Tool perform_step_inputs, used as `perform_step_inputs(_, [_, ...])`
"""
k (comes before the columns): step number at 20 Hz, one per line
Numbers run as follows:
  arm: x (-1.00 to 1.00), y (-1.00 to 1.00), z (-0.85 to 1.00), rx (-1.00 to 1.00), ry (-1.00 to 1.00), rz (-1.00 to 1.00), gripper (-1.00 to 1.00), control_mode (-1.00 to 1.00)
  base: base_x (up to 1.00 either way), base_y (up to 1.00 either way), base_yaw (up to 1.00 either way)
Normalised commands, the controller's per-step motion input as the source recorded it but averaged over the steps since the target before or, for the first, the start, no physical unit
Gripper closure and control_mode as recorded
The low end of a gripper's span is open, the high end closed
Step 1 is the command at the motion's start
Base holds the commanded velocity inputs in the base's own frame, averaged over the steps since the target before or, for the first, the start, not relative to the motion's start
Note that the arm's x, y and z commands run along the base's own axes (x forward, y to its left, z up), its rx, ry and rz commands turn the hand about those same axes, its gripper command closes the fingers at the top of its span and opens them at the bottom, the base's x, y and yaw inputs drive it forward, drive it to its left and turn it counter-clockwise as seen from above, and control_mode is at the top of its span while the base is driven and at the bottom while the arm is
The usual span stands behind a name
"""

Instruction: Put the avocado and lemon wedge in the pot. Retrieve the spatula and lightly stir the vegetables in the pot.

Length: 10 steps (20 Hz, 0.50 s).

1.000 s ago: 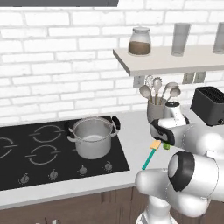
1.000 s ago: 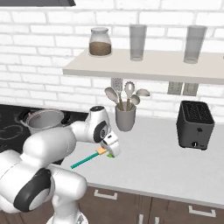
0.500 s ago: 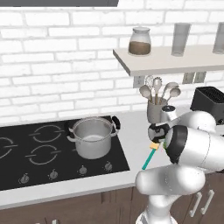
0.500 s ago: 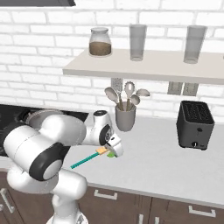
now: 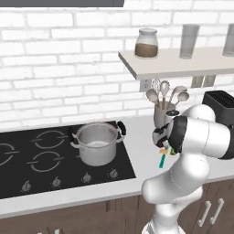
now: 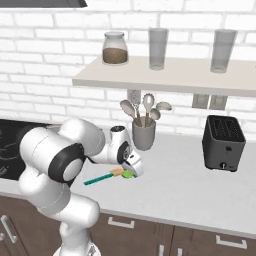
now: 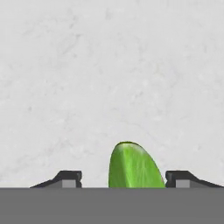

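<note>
Counter (image 7: 109, 65) lies bare ahead — fingers (image 7: 122, 179) straddle a green piece (image 7: 133, 168), grip unclear.

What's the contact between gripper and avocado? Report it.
Cannot tell. Hand view: bare counter separates one fingertip from the avocado; the other fingertip's edge meets its outline, contact unclear.

Avocado lies right of the spatula (image 6: 102, 177); utensil cup (image 6: 143, 134) stands behind.

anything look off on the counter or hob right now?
Nothing spilled or damaged. The pot stands upright on the hob. The spatula lies flat on the counter, which suits a tool not yet picked up. The gripper straddles a green avocado, jaws apart.
</note>
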Motion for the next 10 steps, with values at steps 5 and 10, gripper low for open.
perform_step_inputs(5, [-0.11,0.18,-0.48,0.01,0.07,0.03,1.00,-1.00,0.00,0.00,0.00])
perform_step_inputs(10, [-0.52,0.00,0.37,0.02,-0.11,0.00,1.00,-1.00,0.00,0.00,0.00])
